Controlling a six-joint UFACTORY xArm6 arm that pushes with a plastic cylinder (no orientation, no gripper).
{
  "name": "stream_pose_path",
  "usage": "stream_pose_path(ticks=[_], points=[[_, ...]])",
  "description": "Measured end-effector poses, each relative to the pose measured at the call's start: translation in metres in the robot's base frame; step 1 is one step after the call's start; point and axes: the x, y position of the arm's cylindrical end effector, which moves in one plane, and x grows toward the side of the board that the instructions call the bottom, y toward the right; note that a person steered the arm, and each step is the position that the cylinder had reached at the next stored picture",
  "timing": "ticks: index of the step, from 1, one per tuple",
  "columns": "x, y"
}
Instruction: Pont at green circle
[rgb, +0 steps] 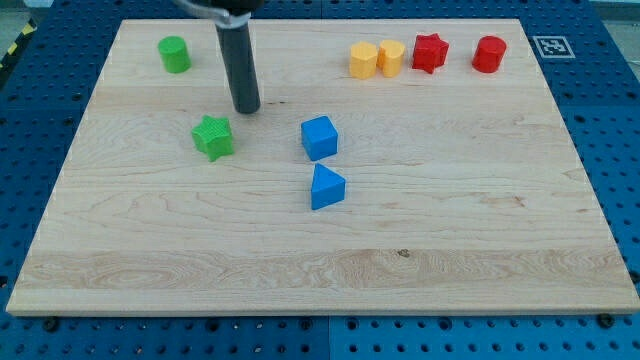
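Observation:
The green circle block (174, 54) stands near the board's top left corner. My tip (247, 109) is on the board to the right of and below it, well apart from it. A green star block (213, 137) lies just below and left of the tip, not touching it. The dark rod rises from the tip to the view's top edge.
A blue cube (319, 137) and a blue triangle (326, 187) sit near the middle. A yellow hexagon (363, 60), a yellow heart (390, 57), a red star (430, 52) and a red circle (489, 54) line the top right. The wooden board (500, 230) lies on a blue perforated table.

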Motion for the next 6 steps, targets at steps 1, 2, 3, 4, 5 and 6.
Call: stream_pose_path(ticks=[1, 2, 3, 4, 5, 6], points=[[-0.046, -0.01], [-0.084, -0.038], [-0.112, -0.077], [-0.126, -0.123], [-0.11, -0.134], [-0.104, -0.119]])
